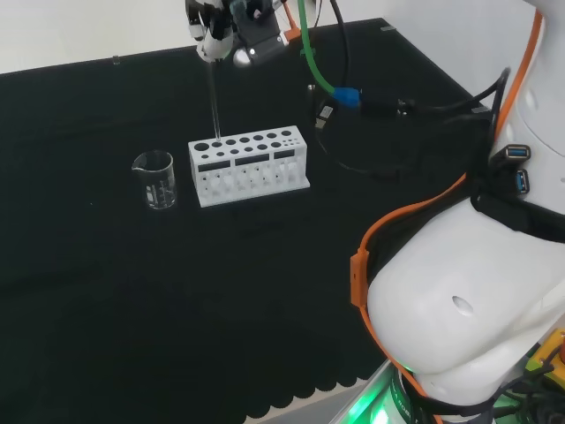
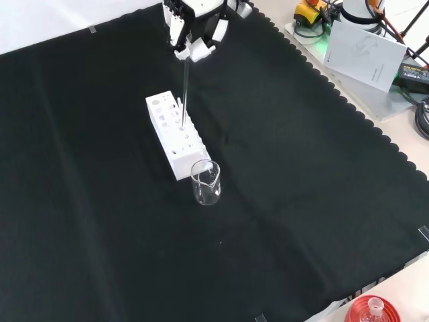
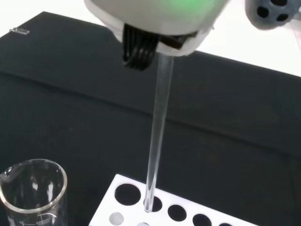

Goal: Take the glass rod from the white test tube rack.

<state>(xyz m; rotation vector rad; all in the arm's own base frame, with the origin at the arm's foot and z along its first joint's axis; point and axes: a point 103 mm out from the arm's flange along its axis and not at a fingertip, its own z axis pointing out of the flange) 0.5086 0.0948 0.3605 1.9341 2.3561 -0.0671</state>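
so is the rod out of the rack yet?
Not quite: rod upright in the hand, its tip at a rack hole in the wrist view.

White arm link showing big and rounded, orange cable running along it, black cables and a green hose trailing toward the wrist. Hand showing black and white, with a ribbed black pad underneath.

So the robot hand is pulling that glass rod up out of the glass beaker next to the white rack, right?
Not quite. The robot hand holds the glass rod, but the rod's lower end sits at a hole in the white rack, not in the beaker. The wrist view shows this; the beaker stands apart beside the rack.
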